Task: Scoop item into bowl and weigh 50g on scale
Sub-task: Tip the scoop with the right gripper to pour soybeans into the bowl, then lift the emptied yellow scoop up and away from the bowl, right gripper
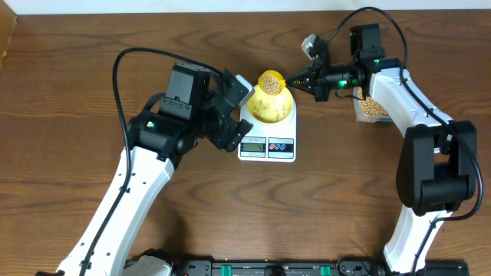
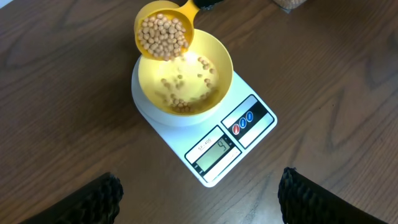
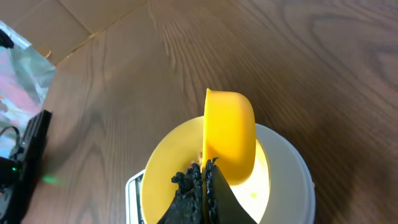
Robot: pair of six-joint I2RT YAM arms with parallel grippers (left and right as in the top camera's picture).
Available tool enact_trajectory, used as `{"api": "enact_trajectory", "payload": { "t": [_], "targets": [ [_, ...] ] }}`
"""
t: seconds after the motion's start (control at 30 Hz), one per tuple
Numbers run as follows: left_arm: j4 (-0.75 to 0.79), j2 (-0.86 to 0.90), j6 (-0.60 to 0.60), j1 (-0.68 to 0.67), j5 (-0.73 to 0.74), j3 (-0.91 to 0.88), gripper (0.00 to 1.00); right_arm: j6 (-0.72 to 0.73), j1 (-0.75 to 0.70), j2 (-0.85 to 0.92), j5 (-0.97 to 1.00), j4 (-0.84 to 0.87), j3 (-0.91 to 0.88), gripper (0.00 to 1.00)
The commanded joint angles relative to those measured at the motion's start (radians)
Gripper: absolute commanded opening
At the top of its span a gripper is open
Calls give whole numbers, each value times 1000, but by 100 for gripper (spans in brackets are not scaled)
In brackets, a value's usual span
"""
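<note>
Left wrist view: right hand [image 3: 204, 173] grips bright yellow plastic scoop [image 2: 163, 34], spilling round tan beans [image 2: 180, 102] into pale yellow bowl [image 2: 225, 62] on white digital scale [image 2: 264, 127]; pour slowly. Left hand [image 2: 202, 194] wide, empty.

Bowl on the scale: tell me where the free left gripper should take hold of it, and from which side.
Pinch the bowl at its left rim from above, one finger inside, one outside. The open left gripper is on that side; the scoop in the right gripper covers the far rim, and the round body is probably too wide to span.
</note>
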Motion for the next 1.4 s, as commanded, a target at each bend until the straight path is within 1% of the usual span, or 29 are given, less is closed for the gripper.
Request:
{"api": "enact_trajectory", "payload": {
  "t": [0.0, 0.3, 0.8, 1.03, 1.27, 1.37],
  "targets": [
    [0, -1, -9, 5, 13, -7, 82, -68, 9, 5, -17, -1, 0, 1],
    [0, -1, -9, 5, 13, -7, 82, -216, 14, 5, 2, -3, 0, 1],
    [0, -1, -8, 5, 13, -7, 82, -326, 22, 5, 24, -5, 0, 1],
    [0, -1, -9, 5, 13, -7, 82, -453, 27, 5, 24, -12, 0, 1],
    [0, -1, -9, 5, 13, -7, 82, -524, 27, 5, 24, -11, 0, 1],
    [0, -1, -8, 5, 13, -7, 82, -530, 27, 5, 23, -7, 0, 1]
  ]
}}
